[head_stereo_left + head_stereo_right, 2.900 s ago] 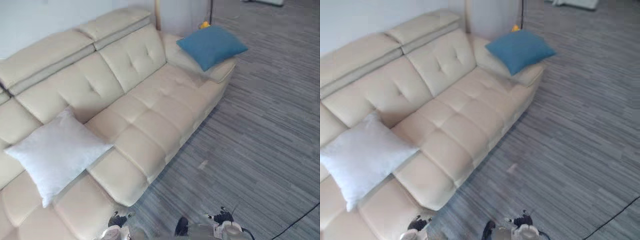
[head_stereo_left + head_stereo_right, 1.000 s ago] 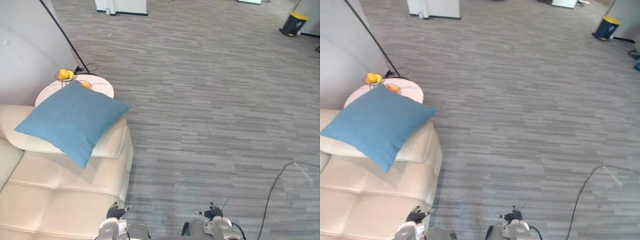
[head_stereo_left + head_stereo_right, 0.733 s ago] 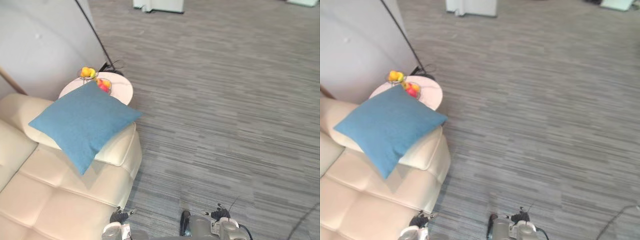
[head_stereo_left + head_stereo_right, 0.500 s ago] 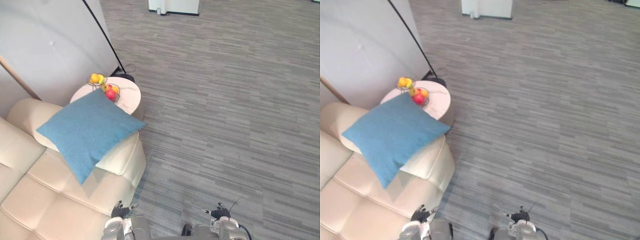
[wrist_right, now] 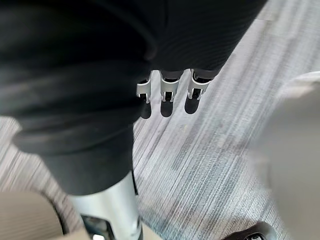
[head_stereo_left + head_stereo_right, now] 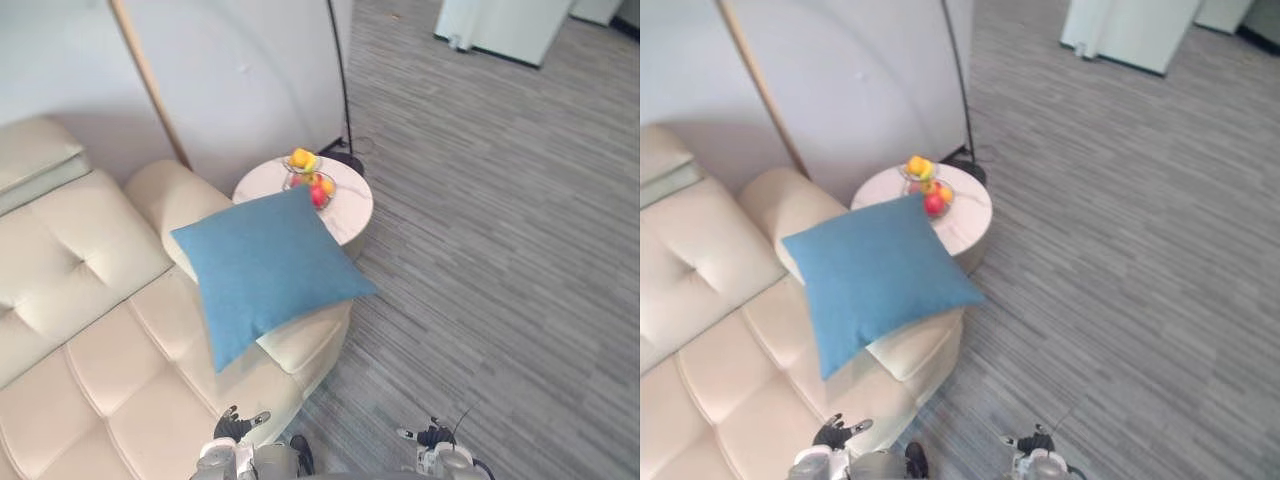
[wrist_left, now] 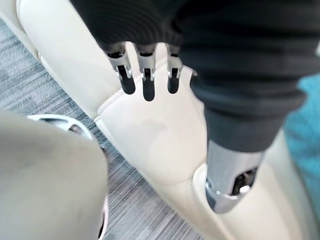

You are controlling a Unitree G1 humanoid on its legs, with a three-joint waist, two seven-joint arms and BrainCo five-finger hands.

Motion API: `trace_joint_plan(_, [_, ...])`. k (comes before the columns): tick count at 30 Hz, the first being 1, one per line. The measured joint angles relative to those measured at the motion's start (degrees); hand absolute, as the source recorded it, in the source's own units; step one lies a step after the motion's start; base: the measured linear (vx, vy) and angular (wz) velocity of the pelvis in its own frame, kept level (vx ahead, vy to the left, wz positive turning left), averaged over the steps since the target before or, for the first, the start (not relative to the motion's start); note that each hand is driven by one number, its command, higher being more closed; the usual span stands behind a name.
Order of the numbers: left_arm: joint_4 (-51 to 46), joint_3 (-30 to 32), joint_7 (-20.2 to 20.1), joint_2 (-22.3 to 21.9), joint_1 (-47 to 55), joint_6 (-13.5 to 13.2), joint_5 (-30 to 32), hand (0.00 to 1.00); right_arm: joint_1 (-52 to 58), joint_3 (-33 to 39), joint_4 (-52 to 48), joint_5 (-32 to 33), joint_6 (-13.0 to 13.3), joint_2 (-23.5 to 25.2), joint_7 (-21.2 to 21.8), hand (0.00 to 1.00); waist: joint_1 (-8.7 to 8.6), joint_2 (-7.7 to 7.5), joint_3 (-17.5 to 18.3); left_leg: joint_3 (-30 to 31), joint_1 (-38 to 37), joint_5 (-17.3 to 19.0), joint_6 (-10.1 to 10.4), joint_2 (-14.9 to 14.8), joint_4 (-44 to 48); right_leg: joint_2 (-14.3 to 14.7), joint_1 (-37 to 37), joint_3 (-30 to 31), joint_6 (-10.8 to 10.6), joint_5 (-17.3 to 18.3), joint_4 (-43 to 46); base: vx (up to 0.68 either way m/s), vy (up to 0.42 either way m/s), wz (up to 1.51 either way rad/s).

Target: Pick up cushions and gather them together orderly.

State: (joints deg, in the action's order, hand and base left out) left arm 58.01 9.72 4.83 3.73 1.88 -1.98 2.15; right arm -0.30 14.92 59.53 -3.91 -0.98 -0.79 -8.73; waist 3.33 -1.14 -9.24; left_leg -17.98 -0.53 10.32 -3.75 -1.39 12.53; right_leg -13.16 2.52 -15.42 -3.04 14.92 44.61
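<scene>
Blue cushion (image 6: 265,270) lies tilted on the end armrest of the sofa (image 6: 90,330), one corner reaching toward the round table (image 6: 352,205) just beside the sofa. A sweeping lift would likely knock the fruit bowl (image 6: 310,182) there, or drop the cushion off the sofa. It looks square, plump and smooth. Left robot hand (image 7: 143,82) and right robot hand (image 5: 168,92) hang before the sofa's end, fingers straight, empty.

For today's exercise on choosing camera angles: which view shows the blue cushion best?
The left eye view: the whole blue cushion shows, tilted on the sofa's armrest. The right eye view shows much the same. The left wrist view catches just a blue sliver of it; the right wrist view faces the floor.
</scene>
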Motion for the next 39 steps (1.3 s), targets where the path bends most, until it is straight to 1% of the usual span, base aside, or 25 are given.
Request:
trace_joint_plan(1, [-0.01,0.01,0.00,-0.08,-0.01,-0.01,0.01,0.00,0.31,-0.02,-0.25,0.01,0.03,0.25,0.06,0.00,-0.21,0.06,-0.01,1.56,-1.13,0.02,0.00,-0.14,-0.53,1.92,2.82,2.23,0.16,1.06,-1.65,0.21,-0.042,0.77])
trace_joint_plan(3, [0.02,0.01,0.01,-0.55,-0.13,-0.05,0.08,0.00,0.21,-0.46,-0.46,0.04,0.52,0.08,0.03,0.00,-0.33,0.16,0.00,4.47,-1.88,0.73,0.66,-0.31,-0.65,5.48,5.69,6.86,-0.16,0.73,-8.81,0.16,-0.072,0.84])
trace_joint_plan(4, [0.00,0.05,0.03,-1.09,-0.16,-0.06,0.07,0.00,0.25,-0.41,-0.49,0.11,0.60,0.00,0.02,0.00,-0.37,0.17,0.01,6.46,-2.12,1.29,1.43,-0.30,-0.64,7.43,7.26,9.85,0.02,0.18,-13.70,0.20,-0.123,0.99])
trace_joint_plan(5, [-0.04,0.26,0.05,-1.20,-0.16,-0.09,0.38,0.00,0.37,-0.41,-0.78,0.32,0.59,0.10,0.02,0.00,-0.47,0.18,0.01,8.25,-2.32,1.46,1.71,-0.34,-0.53,8.93,8.12,12.53,-0.02,-1.34,-17.89,0.23,-0.147,1.04])
trace_joint_plan(6, [0.01,0.46,0.06,-1.25,-0.13,-0.06,0.62,0.00,1.03,-0.40,-1.29,0.30,0.50,0.21,0.02,0.00,-0.57,0.17,0.02,9.72,-2.46,1.95,2.32,-0.27,-0.13,9.69,8.09,14.15,0.32,-2.91,-20.67,0.34,-0.247,1.07])
trace_joint_plan(7, [-0.03,0.50,0.06,-1.17,-0.08,-0.08,0.92,0.00,2.00,-0.37,-2.25,0.31,0.48,0.68,0.00,0.00,-0.50,-0.44,0.38,11.52,-2.55,2.77,3.62,0.35,0.80,9.50,7.44,14.67,1.53,-7.25,-24.58,0.33,-0.250,0.94])
trace_joint_plan(8, [-0.12,0.65,0.11,-0.85,-0.06,-0.11,1.16,0.00,2.83,-0.37,-2.40,0.27,0.49,1.07,0.00,0.00,-0.20,-1.69,1.15,12.68,-2.54,3.71,4.37,1.49,1.58,8.47,6.88,14.58,1.43,-10.64,-26.76,0.43,-0.336,0.89])
trace_joint_plan(9, [0.05,1.02,0.25,-1.83,-0.27,-0.02,1.17,0.00,2.49,-0.28,-2.39,0.29,0.37,0.53,0.20,0.00,-0.18,-0.22,1.14,13.74,-2.47,4.59,4.99,0.20,3.25,8.94,6.08,12.69,1.52,-9.73,-25.70,0.36,-0.262,0.76])
trace_joint_plan(10, [-0.02,1.80,0.25,-3.50,0.32,-0.18,1.20,0.00,2.62,0.33,-2.47,0.24,0.43,0.00,0.02,0.00,-0.20,1.80,2.44,14.24,-1.46,5.26,5.92,-1.46,3.60,9.91,5.56,10.58,2.28,-8.68,-26.82,0.40,-0.271,0.68])
trace_joint_plan(12, [-0.11,2.92,0.35,-4.63,0.33,-0.14,1.18,0.00,2.21,0.50,-2.57,0.16,0.42,-0.68,0.00,0.00,-0.16,3.36,2.74,15.41,-1.33,5.23,6.34,-3.04,3.23,10.82,5.04,8.00,2.97,-8.13,-27.59,0.28,-0.169,0.56])
trace_joint_plan(13, [-0.11,2.91,0.38,-4.85,0.44,-0.11,1.15,0.00,2.01,0.55,-2.55,0.18,0.39,-0.84,-0.09,0.00,-0.16,3.73,2.81,15.45,-1.55,4.85,6.97,-3.77,2.40,11.12,4.32,6.44,3.24,-7.97,-28.14,0.23,-0.179,0.68])
trace_joint_plan(14, [-0.13,2.94,0.41,-4.94,0.54,-0.11,1.10,0.00,2.07,0.58,-2.56,0.25,0.33,-0.70,-0.22,0.00,-0.19,3.66,2.79,15.11,-1.72,4.12,8.00,-4.80,1.65,11.40,2.88,4.20,3.46,-7.83,-28.74,0.21,-0.179,0.94])
trace_joint_plan(15, [-0.32,3.06,0.51,-4.96,-0.07,-0.10,1.06,0.00,2.13,0.63,-2.61,0.57,0.32,-0.31,-0.31,0.00,-0.31,3.15,2.56,14.00,-1.84,3.36,8.23,-5.37,1.72,11.19,1.21,1.79,3.69,-7.69,-29.36,0.18,-0.157,0.86])
trace_joint_plan(17, [-1.26,3.32,0.57,-5.39,-0.26,-0.12,1.04,0.00,1.88,0.65,-2.70,0.72,0.32,0.10,-0.35,0.00,-0.26,2.74,2.52,11.25,-1.64,2.61,8.18,-5.77,1.73,10.74,0.34,0.18,3.76,-7.65,-29.94,0.05,-0.053,0.66])
trace_joint_plan(18, [-2.03,3.44,0.87,-5.67,-0.58,-0.20,0.98,0.00,1.58,0.88,-3.43,1.54,0.40,0.53,-0.54,0.00,-0.24,1.92,2.14,7.18,-1.50,1.88,7.60,-5.96,1.65,10.02,-0.34,-1.28,3.86,-7.58,-30.67,0.01,-0.017,0.65])
trace_joint_plan(20, [-2.52,3.52,1.46,-5.67,-0.70,-0.18,0.95,0.00,1.30,2.32,-5.26,1.74,0.63,1.15,-0.91,0.00,-0.41,1.28,2.29,2.94,-0.57,1.43,7.34,-6.04,1.44,9.34,-0.41,-2.94,3.71,-7.49,-31.78,-0.02,0.032,0.54])
trace_joint_plan(22, [-2.85,3.96,2.09,-5.34,-0.50,-0.18,0.64,0.00,1.63,3.06,-6.42,1.80,0.58,1.33,-1.18,0.00,-0.04,0.73,2.62,3.02,-0.20,1.21,7.11,-5.19,0.78,8.97,-0.85,-3.07,3.47,-7.42,-33.25,-0.03,0.061,0.25])
trace_joint_plan(25, [-2.73,4.06,2.76,-4.22,0.58,-0.12,-0.08,0.00,2.09,5.72,-7.08,1.81,0.66,1.31,-1.61,0.00,-0.22,0.61,2.73,3.48,-1.70,-0.22,6.73,-3.87,-1.94,8.50,-2.76,-3.28,2.41,-8.52,-35.77,-0.04,0.054,0.13])
trace_joint_plan(27, [-2.73,4.24,2.79,-3.00,1.60,-0.12,-0.12,0.00,2.67,7.88,-7.78,1.81,0.65,1.14,-2.51,0.00,-0.17,0.45,3.21,3.66,-2.59,-1.55,6.70,-3.24,-4.57,8.50,-3.43,-3.32,2.35,-9.27,-37.25,-0.05,0.020,0.09])
trace_joint_plan(30, [-2.73,4.81,2.77,-1.68,2.64,-0.09,-0.16,0.00,3.91,9.83,-11.53,1.74,0.53,0.22,-3.08,0.00,-0.32,0.42,3.24,3.55,-4.58,-3.64,6.78,-2.70,-8.88,8.70,-4.14,-3.33,2.40,-10.26,-38.67,-0.04,-0.009,-0.01])
trace_joint_plan(33, [-2.77,4.86,2.76,0.36,2.93,-0.08,-0.15,0.00,3.81,9.83,-15.00,1.57,0.52,-2.11,-3.30,0.00,-0.63,0.31,3.51,3.40,-5.83,-5.41,6.87,-2.44,-12.25,9.13,-4.52,-3.22,2.50,-10.98,-40.08,-0.07,-0.027,-0.01])
trace_joint_plan(35, [-4.24,4.94,2.72,2.88,2.91,-0.08,-0.14,0.00,3.67,9.84,-18.75,1.29,0.54,-4.75,-3.48,0.00,-0.91,0.28,3.59,3.39,-6.50,-6.55,6.86,-2.30,-14.48,9.53,-4.59,-2.97,2.63,-11.51,-40.98,-0.04,-0.028,0.00])
trace_joint_plan(39, [-9.30,5.54,2.75,7.61,3.42,-0.17,-0.20,0.00,3.50,9.84,-24.48,-0.56,0.61,-9.33,-3.51,0.00,-1.19,0.42,3.60,3.44,-6.66,-7.62,6.89,-2.17,-16.55,10.13,-4.39,-2.68,2.74,-12.41,-42.59,-0.01,-0.009,-0.02])
